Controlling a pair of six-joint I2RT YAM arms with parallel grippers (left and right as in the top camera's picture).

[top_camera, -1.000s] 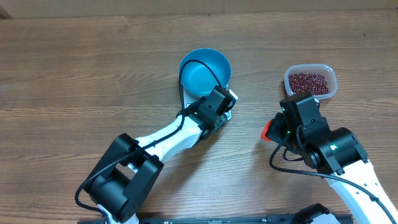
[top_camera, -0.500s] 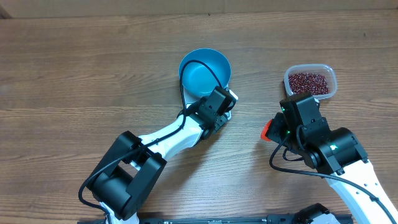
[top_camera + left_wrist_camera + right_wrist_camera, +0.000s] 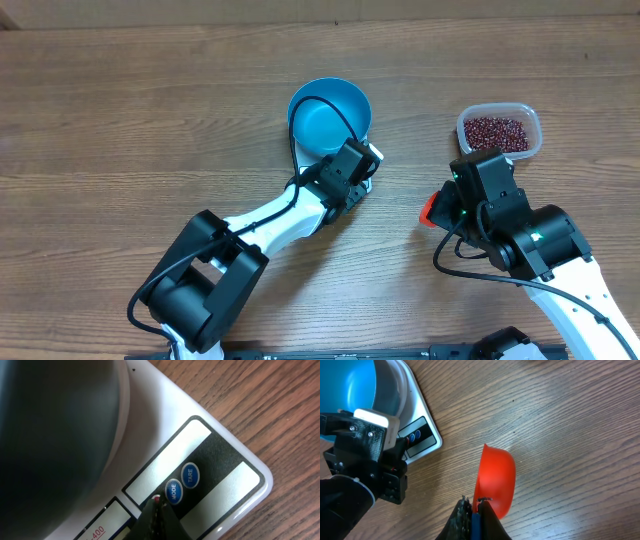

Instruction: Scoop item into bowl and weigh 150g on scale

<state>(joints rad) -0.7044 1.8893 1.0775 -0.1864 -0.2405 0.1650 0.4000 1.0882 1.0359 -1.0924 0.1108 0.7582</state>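
Our left gripper (image 3: 157, 506), jaws clenched on nothing, points its tip at the panel of the small white flat kitchen scale (image 3: 227, 477), just beside the blue MODE button (image 3: 173, 491). The round bright blue bowl (image 3: 328, 118) stands on the scale. Right of the scale, our right gripper (image 3: 472, 512) grasps a red-orange plastic scoop (image 3: 496, 480). Farther right of the scale, we see the small dark red beans (image 3: 495, 132) heaped in a clear plastic container (image 3: 536, 130).

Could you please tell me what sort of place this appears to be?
Probably a robotics test bench: two robot arms at a wood-grain table, a white kitchen scale under a blue bowl, and a clear container of red beans.
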